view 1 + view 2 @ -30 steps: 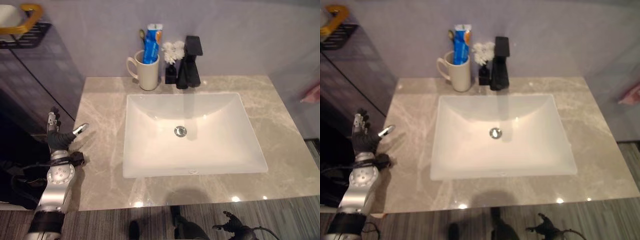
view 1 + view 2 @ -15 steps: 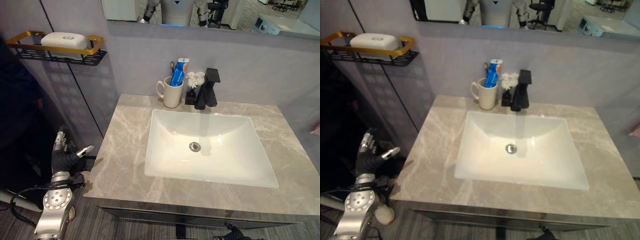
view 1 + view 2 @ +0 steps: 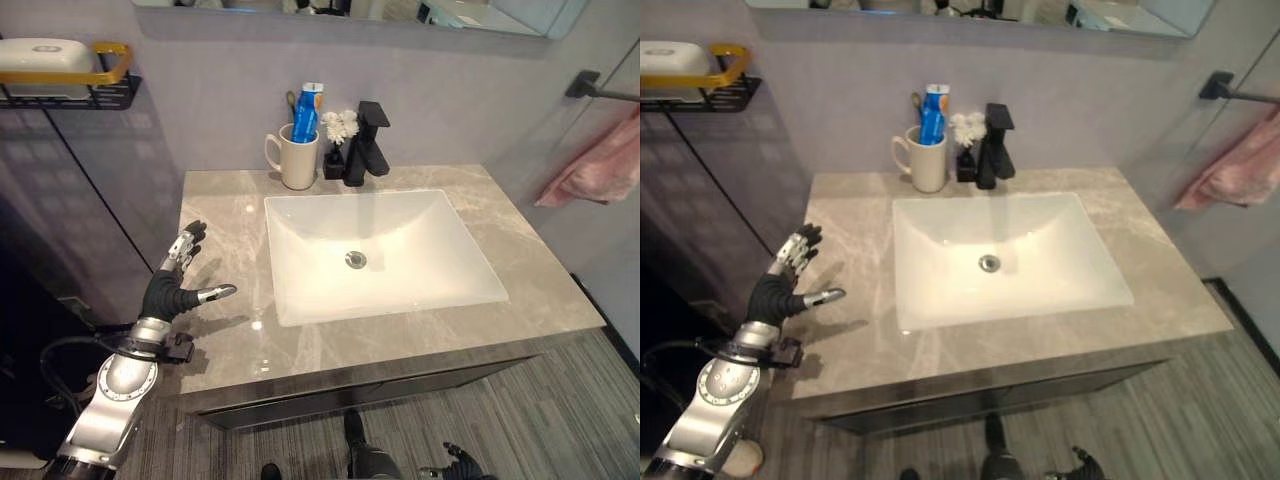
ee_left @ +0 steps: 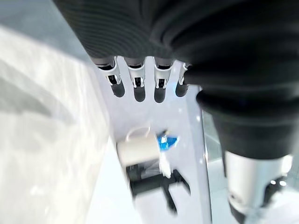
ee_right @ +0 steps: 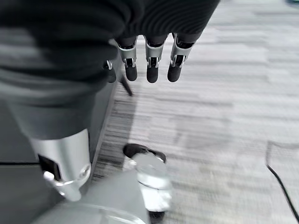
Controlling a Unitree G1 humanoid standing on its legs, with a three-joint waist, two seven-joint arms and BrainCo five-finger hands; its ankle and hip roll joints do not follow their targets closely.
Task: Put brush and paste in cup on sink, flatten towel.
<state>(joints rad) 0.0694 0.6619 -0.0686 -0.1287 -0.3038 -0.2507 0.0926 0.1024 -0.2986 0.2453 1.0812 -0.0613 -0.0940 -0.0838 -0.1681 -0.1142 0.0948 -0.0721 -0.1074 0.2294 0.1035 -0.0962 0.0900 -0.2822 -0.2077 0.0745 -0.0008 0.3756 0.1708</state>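
Observation:
A cream cup stands on the grey marble counter behind the white sink. In the cup stand a blue toothpaste tube and a toothbrush. A pink towel hangs bunched from a black bar on the right wall. My left hand hovers open over the counter's left edge, holding nothing. Its wrist view looks past straight fingers to the cup. My right hand hangs open above the floor, empty.
A black faucet and a small pot of white flowers stand right of the cup. A black and gold wall shelf with a white plastic case hangs at the upper left. A mirror runs along the top.
The camera has swung right, bringing the pink towel and its bar into view. My left hand has come up and in over the counter's left edge, still open.

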